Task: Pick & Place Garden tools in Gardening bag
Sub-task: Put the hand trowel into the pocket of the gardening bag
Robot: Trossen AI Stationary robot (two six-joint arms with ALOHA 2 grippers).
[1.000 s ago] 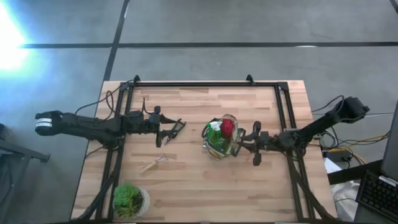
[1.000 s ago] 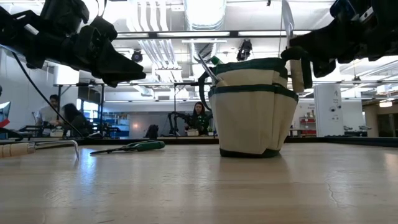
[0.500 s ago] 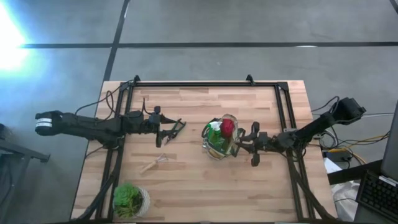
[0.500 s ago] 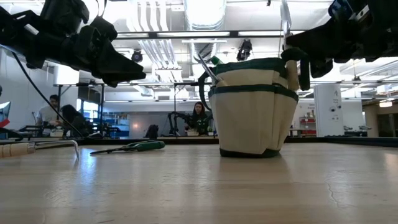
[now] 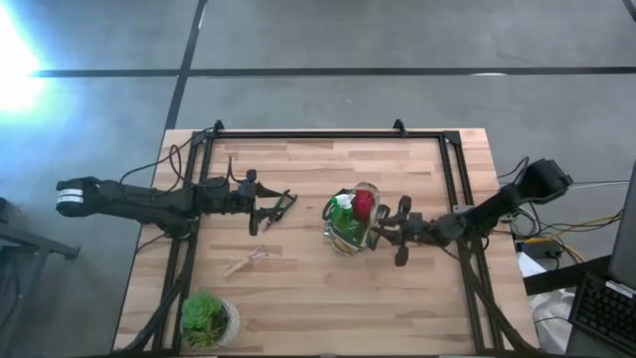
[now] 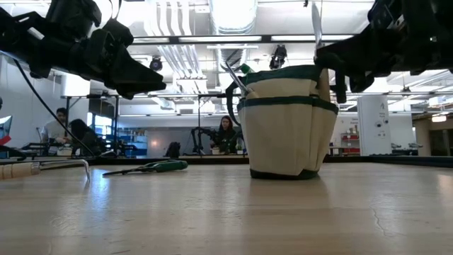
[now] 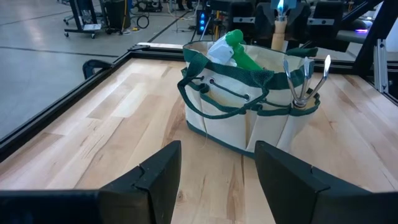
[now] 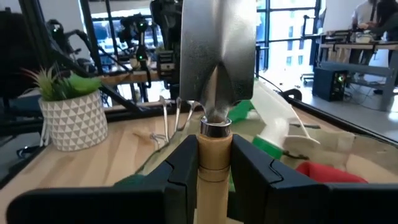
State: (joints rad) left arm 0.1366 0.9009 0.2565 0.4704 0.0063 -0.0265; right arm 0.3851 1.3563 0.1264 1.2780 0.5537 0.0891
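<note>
From above, my right gripper (image 5: 383,234) sits at the right rim of the round beige fabric gardening bag with dark green trim (image 5: 343,235), which stands mid-table, right of centre on the pale wooden table (image 5: 328,288). That view hides what I'm holding; my right wrist view shows it: a wooden-handled trowel with a shiny steel blade (image 8: 217,68), handle clamped between my two dark fingers (image 8: 183,168), jaws partly closed around it, blade pointing up. The low view shows the blade (image 6: 316,25) sticking up above the bag's top edge (image 6: 287,117). Inside the bag, the high view shows a red cloth-like bundle (image 5: 364,203) and a green spray bottle (image 5: 344,206); my left wrist view adds a steel-pronged fork tool (image 7: 303,81) tucked in a side pocket, which the overhead can't resolve. My left gripper (image 5: 270,207) hovers above the table to the left of the bag, jaws partly open, holding nothing, fingers (image 7: 155,180) framing the bag in its own view. Below it lie the black-and-green pruners (image 6: 146,168), seen clearly in the low view. A wooden-handled rake (image 5: 245,262) lies nearer on the table, left of the bag. A leafy green plant in a pale round pot (image 5: 208,320) stands at the near left corner. The low view also shows people (image 6: 226,134) seated in the room behind.
</note>
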